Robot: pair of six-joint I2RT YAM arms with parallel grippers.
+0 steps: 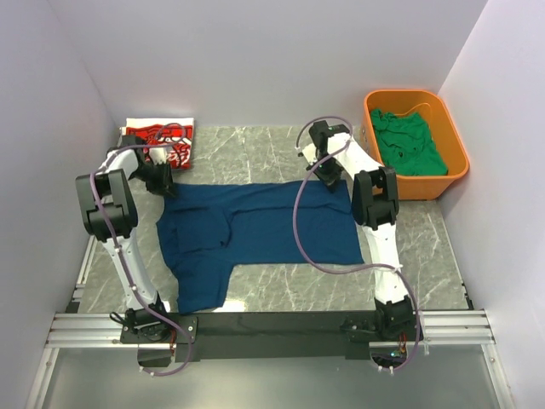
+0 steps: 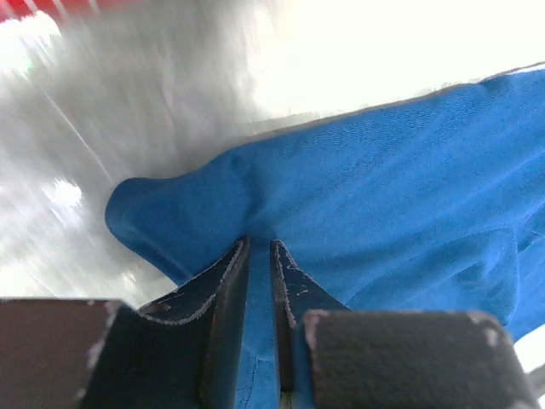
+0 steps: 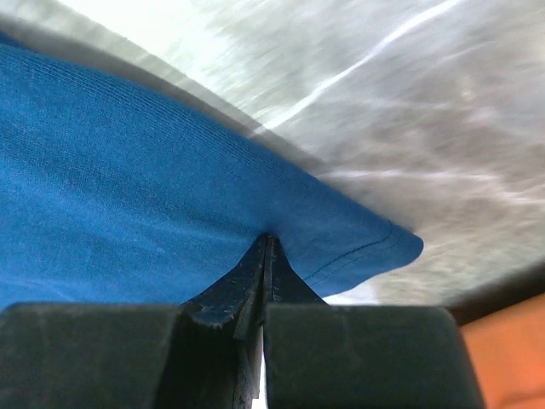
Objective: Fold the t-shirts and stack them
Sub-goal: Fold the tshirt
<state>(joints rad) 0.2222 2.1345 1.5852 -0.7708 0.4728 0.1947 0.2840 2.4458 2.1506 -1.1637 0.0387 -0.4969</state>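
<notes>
A navy blue t-shirt [image 1: 255,226] lies spread across the middle of the table, plain side up, one sleeve hanging toward the near left. My left gripper [image 1: 162,181] is slightly open at its far left corner; blue cloth [image 2: 358,196] fills the gap between the fingers. My right gripper [image 1: 330,175] is shut on its far right hem corner [image 3: 366,243]. A folded red t-shirt with white print [image 1: 158,139] lies at the far left corner. A green t-shirt [image 1: 410,143] is bunched in the orange tub [image 1: 456,166].
The orange tub stands at the far right against the wall. Grey walls close in the table on the left, back and right. A black rail [image 1: 272,324] with both arm bases runs along the near edge.
</notes>
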